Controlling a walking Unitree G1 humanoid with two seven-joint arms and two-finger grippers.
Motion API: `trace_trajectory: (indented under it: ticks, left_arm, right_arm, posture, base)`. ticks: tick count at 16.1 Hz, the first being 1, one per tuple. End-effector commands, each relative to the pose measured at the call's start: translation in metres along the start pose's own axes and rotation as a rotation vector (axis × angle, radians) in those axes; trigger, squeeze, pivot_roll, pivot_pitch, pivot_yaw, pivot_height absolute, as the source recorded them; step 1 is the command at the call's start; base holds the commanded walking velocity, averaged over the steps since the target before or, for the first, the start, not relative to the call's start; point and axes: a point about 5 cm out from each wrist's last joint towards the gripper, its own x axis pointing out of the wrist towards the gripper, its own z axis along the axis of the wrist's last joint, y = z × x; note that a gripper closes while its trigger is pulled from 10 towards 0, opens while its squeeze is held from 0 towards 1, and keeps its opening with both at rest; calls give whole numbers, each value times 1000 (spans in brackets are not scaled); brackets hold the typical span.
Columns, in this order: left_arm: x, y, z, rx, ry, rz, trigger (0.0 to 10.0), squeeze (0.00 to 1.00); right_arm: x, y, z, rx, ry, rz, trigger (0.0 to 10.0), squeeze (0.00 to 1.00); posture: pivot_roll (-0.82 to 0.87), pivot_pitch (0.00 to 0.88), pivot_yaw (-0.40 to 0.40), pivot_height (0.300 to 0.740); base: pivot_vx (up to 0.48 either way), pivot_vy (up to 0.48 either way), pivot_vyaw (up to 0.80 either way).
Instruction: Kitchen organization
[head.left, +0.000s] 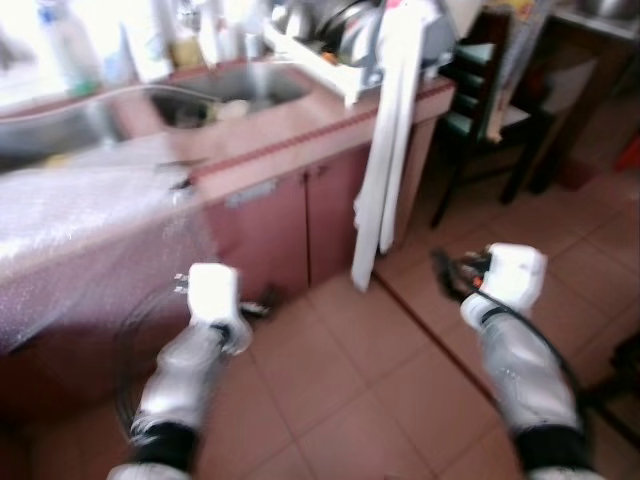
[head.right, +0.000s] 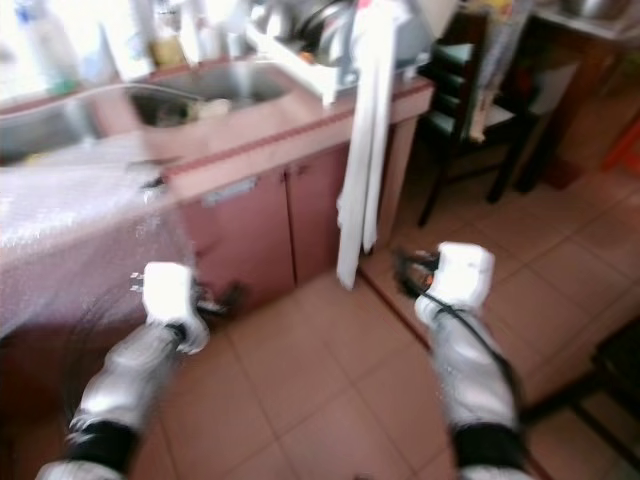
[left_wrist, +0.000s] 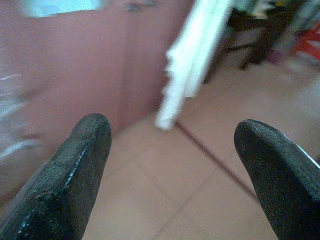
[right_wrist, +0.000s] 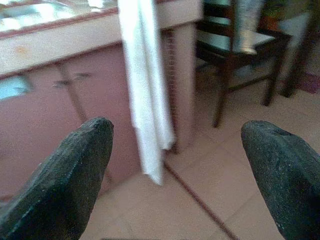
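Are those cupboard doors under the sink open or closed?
Closed. The cabinet doors lie flush with the counter front, no gap or dark interior showing. A white towel hangs beside them.

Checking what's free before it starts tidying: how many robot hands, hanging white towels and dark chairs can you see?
Robot hands: 2, left hand and right hand, both open, holding nothing
White towel hanging off the counter: 1
Dark chair: 1
Total: 4

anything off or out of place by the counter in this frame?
One oddity: a long white cloth hangs over the counter edge by the dish rack, trailing almost to the tiled floor. The views are blurred, so finer detail can't be judged. Both grippers, left and right, are open and empty.
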Motion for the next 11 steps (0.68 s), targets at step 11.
trace_trajectory:
  ticks: [11]
  left_arm:
    - [-3, 7, -1, 6, 6, 23, 10000, 0]
  right_arm:
    - [5, 11, 3, 11, -11, 27, 10000, 0]
  posture:
    - [-69, 41, 12, 740]
  base:
    - [326, 0, -513]
